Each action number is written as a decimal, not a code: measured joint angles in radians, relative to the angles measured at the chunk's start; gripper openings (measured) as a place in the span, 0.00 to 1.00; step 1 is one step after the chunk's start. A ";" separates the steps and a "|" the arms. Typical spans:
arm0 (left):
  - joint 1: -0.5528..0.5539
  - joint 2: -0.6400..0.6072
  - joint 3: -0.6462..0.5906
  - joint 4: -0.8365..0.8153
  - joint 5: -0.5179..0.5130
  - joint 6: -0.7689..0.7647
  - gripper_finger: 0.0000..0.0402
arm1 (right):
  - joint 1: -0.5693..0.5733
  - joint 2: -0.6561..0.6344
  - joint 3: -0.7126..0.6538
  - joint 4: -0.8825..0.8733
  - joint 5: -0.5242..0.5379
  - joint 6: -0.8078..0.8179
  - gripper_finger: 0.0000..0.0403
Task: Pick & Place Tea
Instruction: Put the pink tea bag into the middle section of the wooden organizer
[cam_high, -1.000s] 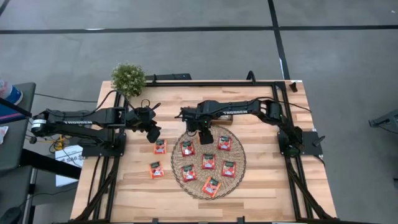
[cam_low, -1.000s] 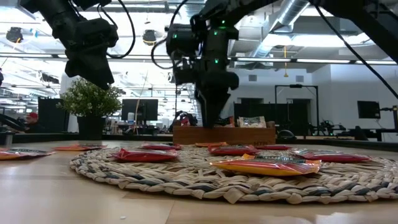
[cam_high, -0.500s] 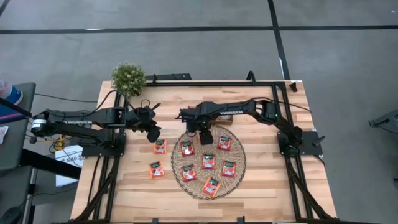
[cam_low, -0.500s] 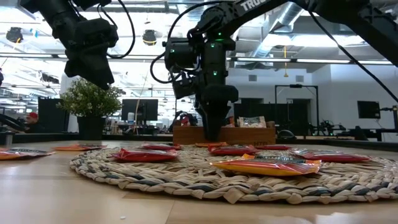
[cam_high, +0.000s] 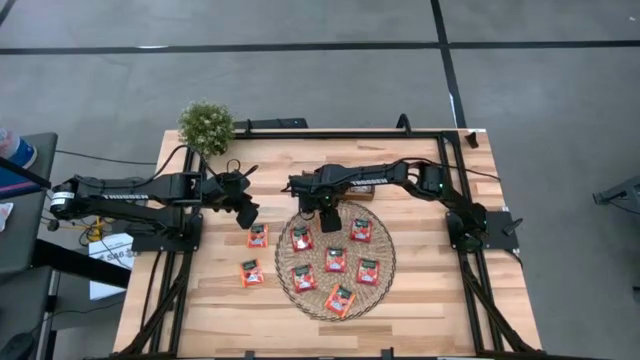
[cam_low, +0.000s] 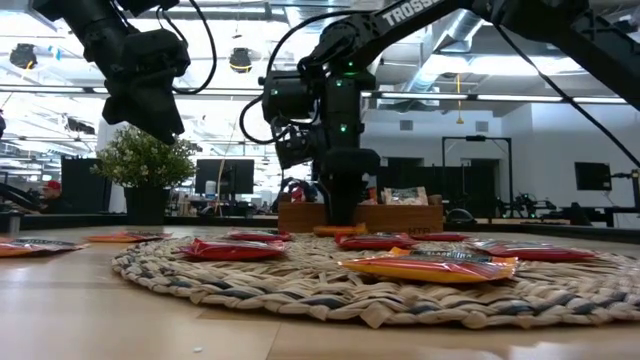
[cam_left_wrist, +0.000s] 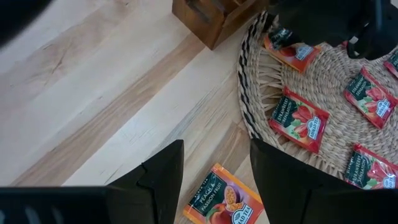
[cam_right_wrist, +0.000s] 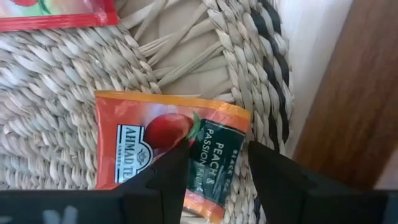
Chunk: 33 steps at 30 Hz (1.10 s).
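One orange-red square tea sachet (cam_right_wrist: 168, 149) lies flat on the round woven mat's (cam_high: 381, 285) edge nearest the brown wooden tray (cam_high: 362, 190), directly between the right pincer's (cam_right_wrist: 214, 165) parted fingers, left pincer (cam_left_wrist: 214, 180) apart, farther off.

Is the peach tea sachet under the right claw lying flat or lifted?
Lying flat: the peach tea sachet rests on the woven mat, between the right claw's fingers.

arms: your two (cam_high: 130, 192) (cam_high: 390, 175) are matt black, white lettering
cables: black loops
LEDs: green
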 joint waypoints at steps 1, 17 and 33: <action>0.000 0.000 0.000 0.000 0.000 0.000 0.44 | 0.002 0.002 0.000 -0.001 0.000 0.000 0.39; 0.000 0.000 0.000 0.016 -0.001 0.001 0.44 | 0.008 0.001 -0.002 0.005 0.028 -0.008 0.11; 0.000 0.000 0.000 0.055 -0.001 0.012 0.44 | 0.010 -0.076 0.019 -0.095 0.017 0.024 0.01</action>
